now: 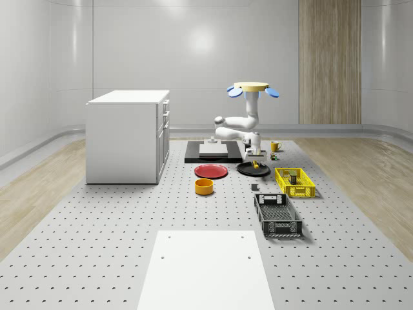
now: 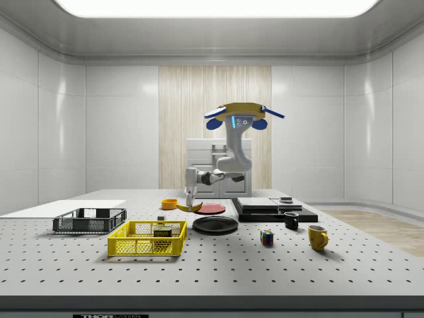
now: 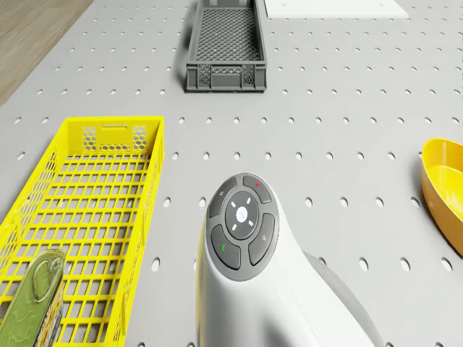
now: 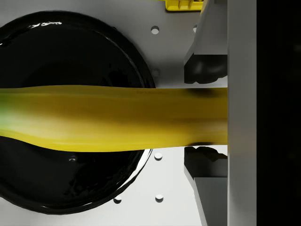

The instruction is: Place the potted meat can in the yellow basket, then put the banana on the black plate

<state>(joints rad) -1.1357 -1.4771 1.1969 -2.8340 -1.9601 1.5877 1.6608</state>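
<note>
**Banana held above the black plate, can already in the basket**

While the drone (image 2: 236, 114) hovers in the air above the far part of the perforated table (image 1: 116, 232), its white arm (image 2: 233, 159) bends down and out so that the pincer (image 2: 191, 197) hangs just off the edge of the black plate (image 2: 215, 224). The two fingers (image 4: 205, 63) are pinched on the banana (image 4: 103, 117), one pad on each side of the fruit near its middle. From that grip the banana runs crosswise, away from the pincer, and spans the plate below it; in the side view it hangs just above the plate rather than lying on it.

The potted meat can (image 2: 162, 232) sits inside the yellow basket (image 2: 147, 239), which stands on the pincer's side of the plate, nearer the side camera. In the drone view the can (image 3: 37, 296) lies at one end of the basket (image 3: 87, 217).

Past the basket, toward the whole-scene camera, lies the dark grey crate (image 1: 277, 215). On the other side of the pincer sit a red plate (image 1: 211, 170) and an orange bowl (image 1: 204, 186), both apart from the black plate. A yellow mug (image 2: 317, 236), a black cup (image 2: 291, 220) and a coloured cube (image 2: 266, 238) stand well away from the pincer, and a white cabinet (image 1: 128, 135) stands beyond the red plate.
</note>
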